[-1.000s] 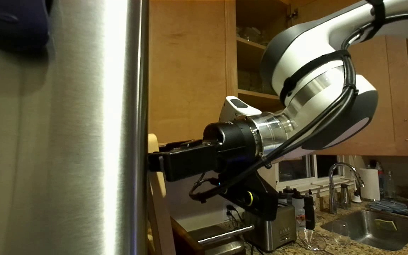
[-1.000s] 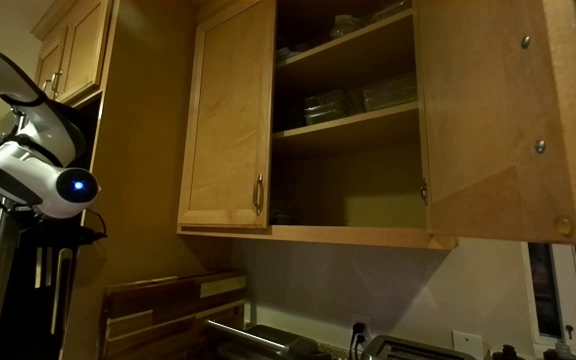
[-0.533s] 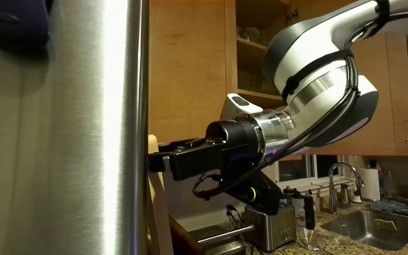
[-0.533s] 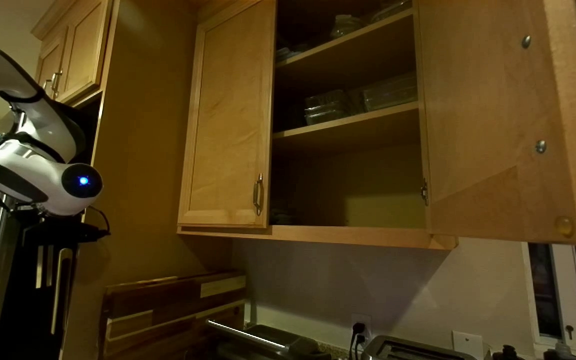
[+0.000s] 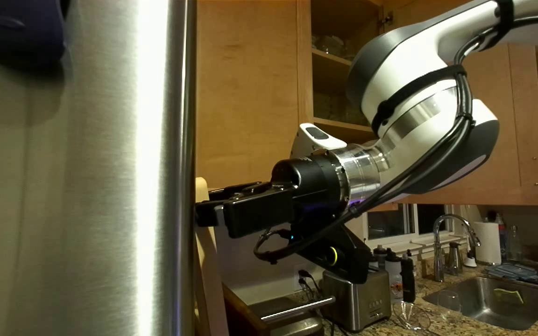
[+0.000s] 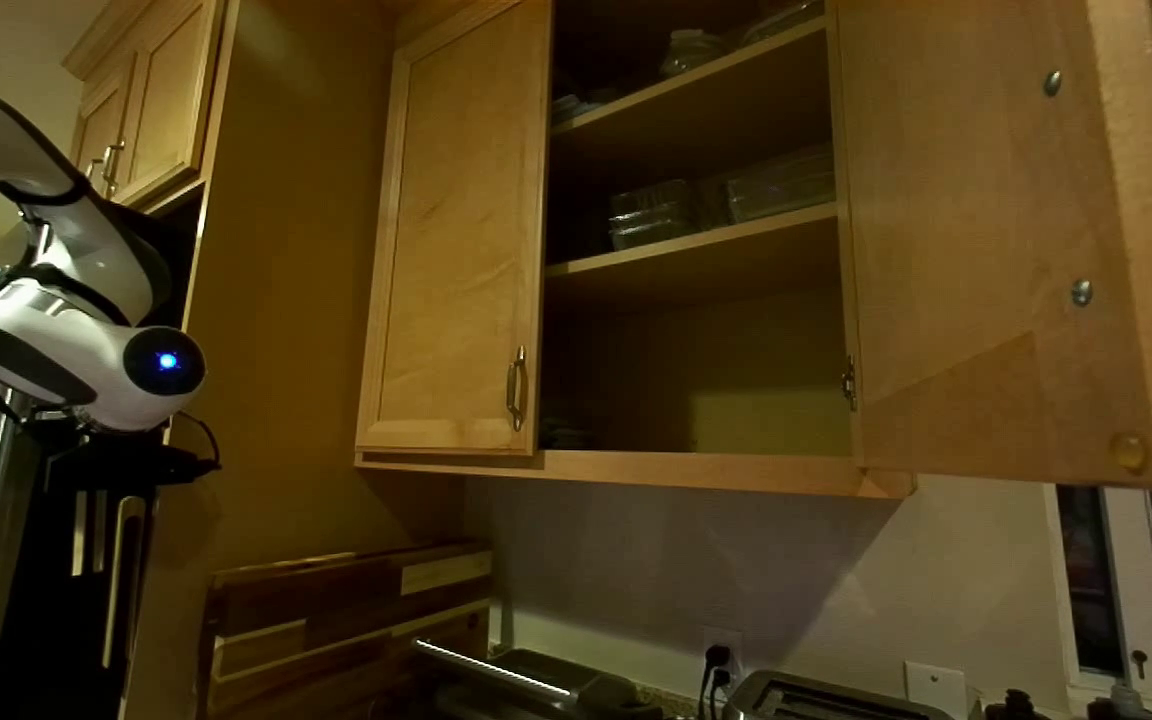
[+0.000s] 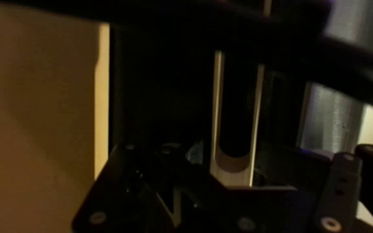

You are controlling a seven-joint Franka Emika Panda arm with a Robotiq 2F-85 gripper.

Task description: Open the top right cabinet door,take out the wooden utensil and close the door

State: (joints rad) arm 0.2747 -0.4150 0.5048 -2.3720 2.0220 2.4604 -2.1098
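The top right cabinet door stands wide open with its inner face showing in both exterior views [image 5: 507, 168] [image 6: 966, 240]; its handle is hidden. The opened cabinet [image 6: 686, 475] shows shelves with clear containers and a mostly bare bottom. No wooden utensil can be made out in it. My gripper [image 5: 210, 211] is well away from the cabinet, close to the steel fridge edge, and seems closed on something. In the wrist view the fingers [image 7: 235, 179] are partly closed around a pale slotted wooden piece [image 7: 233, 166]; I cannot tell whether it is the thing held or is the utensil.
The steel fridge [image 5: 110, 186] stands beside the gripper. A tall brown side panel [image 6: 276, 300], cutting boards [image 6: 346, 640], a toaster [image 5: 357, 298], bottles [image 5: 392, 270] and a sink [image 5: 498, 322] are around. The twin door [image 6: 456, 230] is closed.
Over the first half second the arm shifted slightly, the gripper moving a little right and the forearm slightly up. Since then nothing visibly moved. The door has stayed open throughout.
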